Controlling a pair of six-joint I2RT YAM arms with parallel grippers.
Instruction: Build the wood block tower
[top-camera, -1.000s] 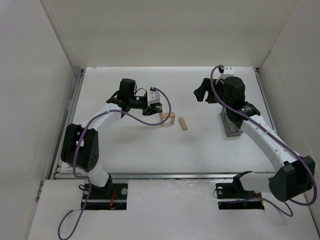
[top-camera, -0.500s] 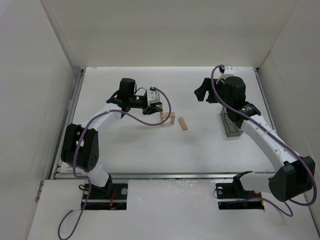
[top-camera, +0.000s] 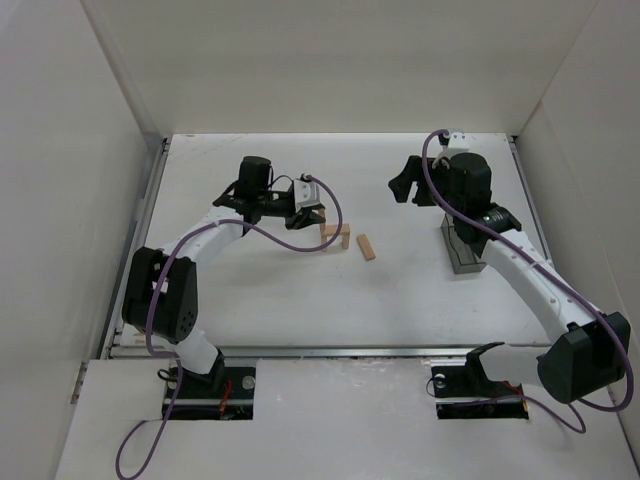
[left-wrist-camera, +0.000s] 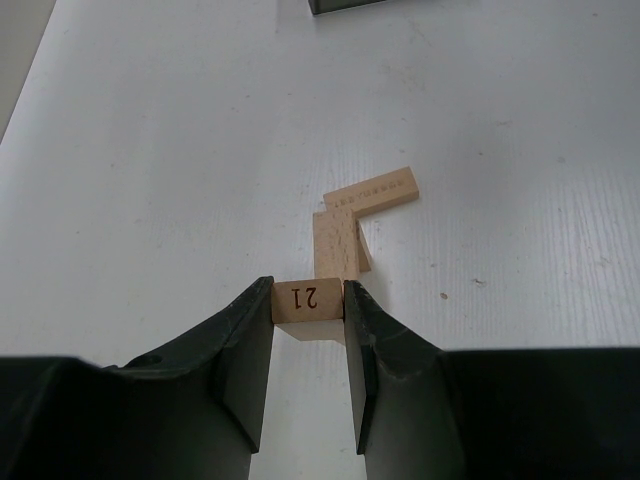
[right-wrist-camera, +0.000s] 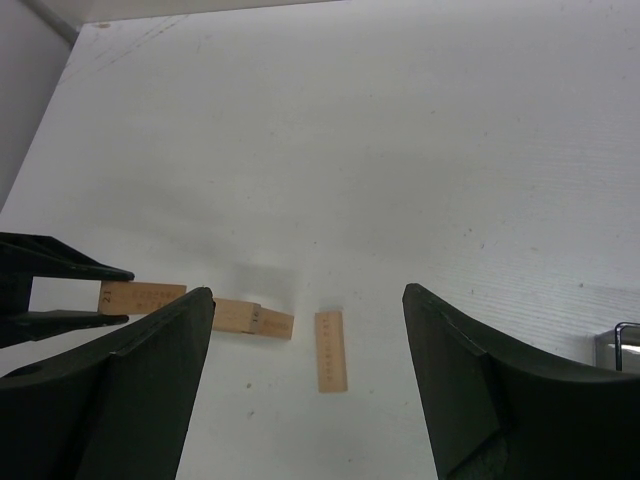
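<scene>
The left jaws are pinched shut on the end of a small, thin, light tan wooden plank (left-wrist-camera: 307, 298) above a small plank bridge, with one loose plank on the white counter (top-camera: 300, 290), the right jaws hang wide and empty, and the planks look light, stiff and smooth, best gripped across their narrow sides.

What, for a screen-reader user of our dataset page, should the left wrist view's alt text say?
The left gripper is shut on the end of a tan wood plank stamped 21, seen from just behind its black fingers. Beyond it, one plank raised on upright blocks and one lying on the white table look like an L.
</scene>
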